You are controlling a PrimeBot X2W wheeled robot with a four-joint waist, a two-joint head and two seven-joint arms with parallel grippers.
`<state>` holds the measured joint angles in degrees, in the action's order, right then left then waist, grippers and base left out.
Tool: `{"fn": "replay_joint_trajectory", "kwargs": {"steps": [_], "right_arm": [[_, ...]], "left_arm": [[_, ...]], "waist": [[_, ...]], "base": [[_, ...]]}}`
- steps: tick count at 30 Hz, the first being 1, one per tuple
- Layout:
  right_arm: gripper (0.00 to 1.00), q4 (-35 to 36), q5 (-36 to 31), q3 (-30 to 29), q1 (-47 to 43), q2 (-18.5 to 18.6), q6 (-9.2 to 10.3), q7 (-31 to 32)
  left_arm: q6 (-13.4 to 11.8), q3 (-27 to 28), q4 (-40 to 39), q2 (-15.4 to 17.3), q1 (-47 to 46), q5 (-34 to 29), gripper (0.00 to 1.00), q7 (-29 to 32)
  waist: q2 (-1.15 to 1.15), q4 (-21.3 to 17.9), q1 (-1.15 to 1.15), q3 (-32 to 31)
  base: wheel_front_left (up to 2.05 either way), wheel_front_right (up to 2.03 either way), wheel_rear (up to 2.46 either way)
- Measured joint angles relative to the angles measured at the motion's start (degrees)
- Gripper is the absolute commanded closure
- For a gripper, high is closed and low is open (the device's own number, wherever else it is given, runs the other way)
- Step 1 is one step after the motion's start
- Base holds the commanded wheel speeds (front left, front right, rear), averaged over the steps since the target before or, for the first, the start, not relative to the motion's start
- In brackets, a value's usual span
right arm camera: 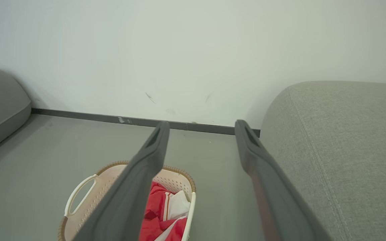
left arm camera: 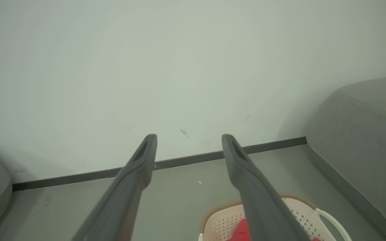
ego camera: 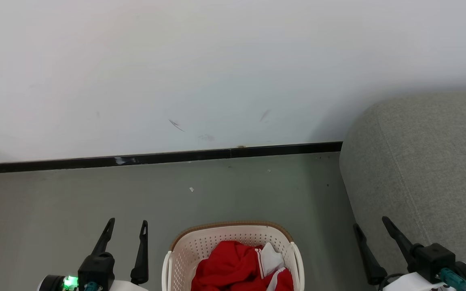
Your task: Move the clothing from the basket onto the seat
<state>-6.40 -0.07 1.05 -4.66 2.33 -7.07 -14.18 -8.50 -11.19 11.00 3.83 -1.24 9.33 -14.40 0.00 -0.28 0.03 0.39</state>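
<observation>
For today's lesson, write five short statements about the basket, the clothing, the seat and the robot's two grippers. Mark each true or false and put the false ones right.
1. The red clothing lies inside the basket. True.
2. The left gripper is shut on a garment. False: its jaws stand open and hold nothing.
3. The grey seat is on the robot's right of the basket. True.
4. The basket stands on the seat. False: it stands on the floor, beside the seat.
5. The right gripper is open and clear of the clothing. True.
</observation>
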Motion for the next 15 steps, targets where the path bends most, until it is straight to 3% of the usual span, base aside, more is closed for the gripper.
{"fn": "replay_joint_trajectory", "kwargs": {"steps": [15], "right_arm": [[0.0, 0.16, 0.1, -0.34, 0.01, 0.0, 0.0, 0.0]], "left_arm": [[0.35, 2.01, 1.58, -0.16, -0.08, 1.59, 0.0, 0.0]], "waist": [[0.0, -0.2, -0.01, 0.24]], "base": [[0.0, 0.0, 0.0]]}}
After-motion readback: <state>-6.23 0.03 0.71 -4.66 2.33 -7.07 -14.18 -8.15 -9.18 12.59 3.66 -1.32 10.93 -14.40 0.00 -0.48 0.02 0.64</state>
